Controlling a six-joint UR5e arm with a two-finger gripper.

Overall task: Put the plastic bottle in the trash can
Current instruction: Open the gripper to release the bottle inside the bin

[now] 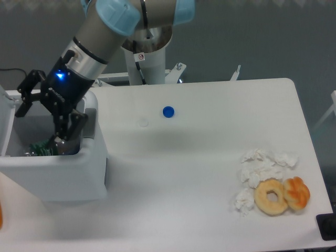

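Hovering over the trash can (58,168), the gripper (43,122) has its black fingers (27,94) spread wide with nothing between them. Down inside the bin, the plastic bottle (39,149) lies against the near wall, its green label showing. The white bench (199,178) carries a small blue cap (168,111) near the far edge and a faint clear disc (143,123) just left of it. Off toward the right corner sit crumpled white tissues (261,168), with a glazed doughnut (271,196) and an orange pastry (297,192) touching. Behind, a grey wall (262,37) and the arm's white pedestal (149,63).
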